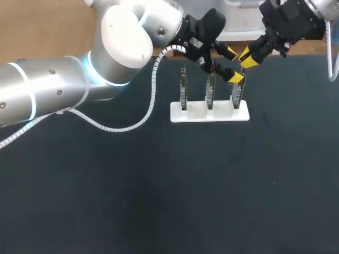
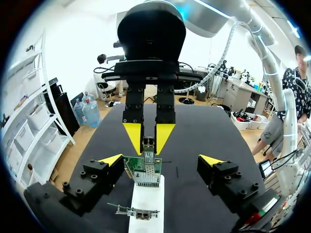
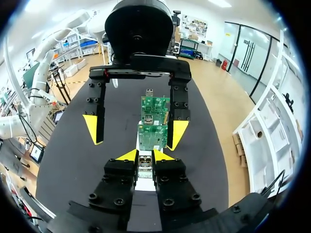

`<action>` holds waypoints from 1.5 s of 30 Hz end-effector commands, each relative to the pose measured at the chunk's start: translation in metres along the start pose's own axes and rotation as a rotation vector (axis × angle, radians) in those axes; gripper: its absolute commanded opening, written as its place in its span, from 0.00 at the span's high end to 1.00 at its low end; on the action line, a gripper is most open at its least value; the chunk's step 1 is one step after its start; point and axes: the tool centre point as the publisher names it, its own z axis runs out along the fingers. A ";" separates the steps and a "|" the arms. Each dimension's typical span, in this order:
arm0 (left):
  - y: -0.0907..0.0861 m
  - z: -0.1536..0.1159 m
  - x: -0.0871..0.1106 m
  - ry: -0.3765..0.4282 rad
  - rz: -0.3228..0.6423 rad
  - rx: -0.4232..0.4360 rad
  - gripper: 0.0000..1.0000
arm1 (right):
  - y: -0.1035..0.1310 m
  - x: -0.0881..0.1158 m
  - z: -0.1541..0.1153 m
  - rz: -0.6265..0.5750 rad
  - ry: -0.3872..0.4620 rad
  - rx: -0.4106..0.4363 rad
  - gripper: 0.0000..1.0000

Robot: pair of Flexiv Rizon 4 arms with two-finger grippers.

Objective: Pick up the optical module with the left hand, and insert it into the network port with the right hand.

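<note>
Dark matting covers the table [image 1: 159, 201], bare across its near half. Toward the far side stands a white holder [image 1: 209, 112] with three circuit boards upright in its slots, set on edge so their top edges can be reached from above. Both arms meet over the right-hand board [image 1: 237, 96]. The left gripper [image 1: 233, 65], coming in from the left, has its fingers spread wide and grips nothing. In its wrist view they stand on either side of the board without touching it, which leaves room for the other arm to work. The right gripper [image 2: 148, 137], reaching in from the far right, has its yellow tips pinched close on the optical module [image 3: 145, 165]. It holds the module end-on, in line with the board's upper edge. There the network port [image 2: 146, 175], a small metal cage, appears to be receiving it; how deep the module sits I cannot tell.
</note>
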 end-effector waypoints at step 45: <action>0.002 0.001 -0.001 0.006 -0.002 0.002 0.00 | 0.007 0.009 -0.036 -0.053 -0.343 -0.017 0.00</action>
